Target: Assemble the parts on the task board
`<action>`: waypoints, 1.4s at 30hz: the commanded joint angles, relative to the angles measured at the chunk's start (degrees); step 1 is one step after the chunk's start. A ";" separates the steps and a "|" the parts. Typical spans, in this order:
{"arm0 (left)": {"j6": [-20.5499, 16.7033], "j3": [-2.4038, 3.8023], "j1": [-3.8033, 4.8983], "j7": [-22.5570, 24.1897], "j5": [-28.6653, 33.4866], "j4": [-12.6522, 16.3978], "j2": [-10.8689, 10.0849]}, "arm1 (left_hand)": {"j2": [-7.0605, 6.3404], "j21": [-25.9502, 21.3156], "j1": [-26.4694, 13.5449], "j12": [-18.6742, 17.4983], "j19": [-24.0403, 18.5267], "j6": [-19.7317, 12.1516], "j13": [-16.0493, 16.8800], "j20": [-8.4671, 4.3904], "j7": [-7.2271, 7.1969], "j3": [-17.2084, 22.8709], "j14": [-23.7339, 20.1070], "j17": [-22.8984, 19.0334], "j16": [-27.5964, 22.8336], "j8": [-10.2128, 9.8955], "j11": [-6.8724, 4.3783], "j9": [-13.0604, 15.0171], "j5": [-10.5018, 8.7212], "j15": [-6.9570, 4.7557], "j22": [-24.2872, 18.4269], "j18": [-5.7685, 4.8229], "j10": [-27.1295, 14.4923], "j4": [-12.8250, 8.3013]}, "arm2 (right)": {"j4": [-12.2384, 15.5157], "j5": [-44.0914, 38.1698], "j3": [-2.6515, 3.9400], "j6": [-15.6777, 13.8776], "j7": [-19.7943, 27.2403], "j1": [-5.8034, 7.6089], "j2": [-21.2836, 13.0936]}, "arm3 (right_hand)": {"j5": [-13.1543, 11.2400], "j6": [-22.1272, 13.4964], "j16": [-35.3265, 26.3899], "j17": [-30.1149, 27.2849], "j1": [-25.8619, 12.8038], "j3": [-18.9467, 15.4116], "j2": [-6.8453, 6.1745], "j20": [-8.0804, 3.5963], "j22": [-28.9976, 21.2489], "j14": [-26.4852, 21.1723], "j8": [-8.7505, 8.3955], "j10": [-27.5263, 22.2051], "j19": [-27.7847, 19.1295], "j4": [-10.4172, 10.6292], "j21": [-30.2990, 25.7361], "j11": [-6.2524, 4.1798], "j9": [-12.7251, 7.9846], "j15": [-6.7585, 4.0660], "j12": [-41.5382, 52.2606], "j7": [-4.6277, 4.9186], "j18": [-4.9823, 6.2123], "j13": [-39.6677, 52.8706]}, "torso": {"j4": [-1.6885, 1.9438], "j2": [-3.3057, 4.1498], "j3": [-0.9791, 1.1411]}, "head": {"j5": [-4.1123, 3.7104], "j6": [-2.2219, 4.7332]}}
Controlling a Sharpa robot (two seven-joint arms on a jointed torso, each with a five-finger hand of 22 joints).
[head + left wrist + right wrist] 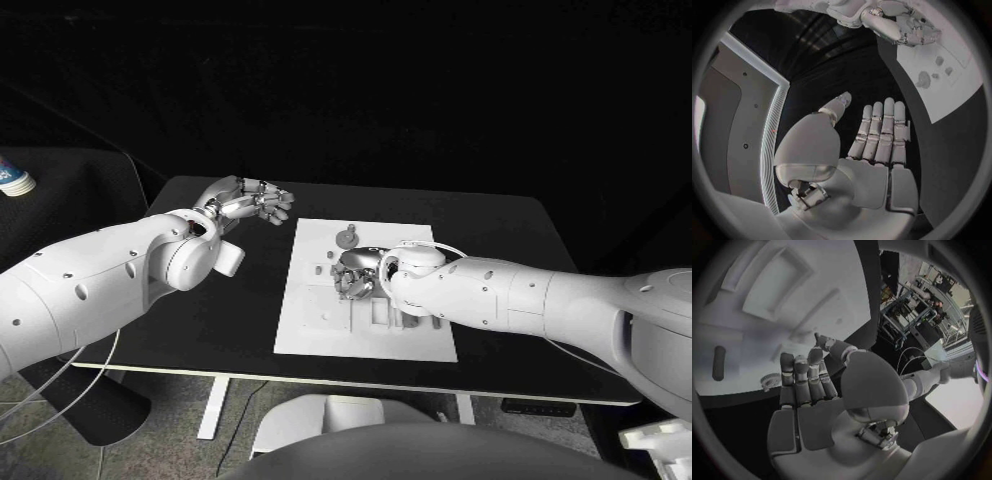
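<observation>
Your right hand point(356, 276), fingers and thumb pinched together, most likely on a small part, hovers over the board point(320, 330); lowering blindly could scatter the parts point(348, 238).

White task board point(325, 335) on black table point(216, 320)

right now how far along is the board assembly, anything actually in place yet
Early, by the look of it. Done: nothing I can confirm; small parts lie loose on the task board. In hand: the right hand is low over the board's middle, fingers curled in towards the thumb, with a small toothed part by its fingertips; it most likely grips a small part. The left hand hangs off the board, holding nothing. Left: seemingly the whole assembly.
</observation>
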 commanded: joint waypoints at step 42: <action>0.24 0.08 0.08 0.43 0.36 0.06 0.12 | 0.28 -0.38 0.48 -0.51 -0.40 -0.53 -0.09 0.03 0.15 -0.42 -0.23 -0.11 -0.39 -0.46 -0.01 -0.10 0.22 -0.04 0.08 -0.35 -0.50 0.00 | -1.70 -2.40 -0.19 0.77 -0.01 -1.09 1.05 | 0.06 0.91 0.30 -0.09 -0.43 0.24 -0.36 -0.02 -0.12 0.15 0.11 0.17 0.30 0.26 0.35 -0.02 0.54 0.03 0.17 0.62 0.11 -0.11 | 0.01 0.01 -0.02 | 0.02 -0.46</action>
